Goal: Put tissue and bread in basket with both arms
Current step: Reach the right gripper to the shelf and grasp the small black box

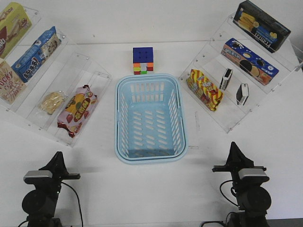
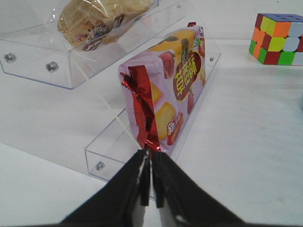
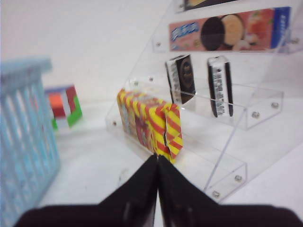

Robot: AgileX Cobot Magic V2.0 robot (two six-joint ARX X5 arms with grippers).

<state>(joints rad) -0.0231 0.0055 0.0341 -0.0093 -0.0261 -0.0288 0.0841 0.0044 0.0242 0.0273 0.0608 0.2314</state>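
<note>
The basket (image 1: 149,118) is seen at the middle of the table (image 1: 199,189), with nothing inside it; a colour cube (image 1: 143,60) is set just behind its far rim. The bread (image 1: 51,101) is lodged on the second-lowest step of the left clear rack (image 1: 92,71), beside a pink snack bag (image 1: 77,109) on the lowest step. 2 tissue packs are stood upright on the right clear rack (image 1: 227,124): the tissue (image 1: 226,79) and its twin (image 1: 242,94), above a red-and-yellow striped bag (image 1: 204,89). The left gripper (image 2: 150,177) is held near the table's front edge, its jaws pressed together on nothing; the right gripper (image 3: 157,182) is likewise closed and empty.
</note>
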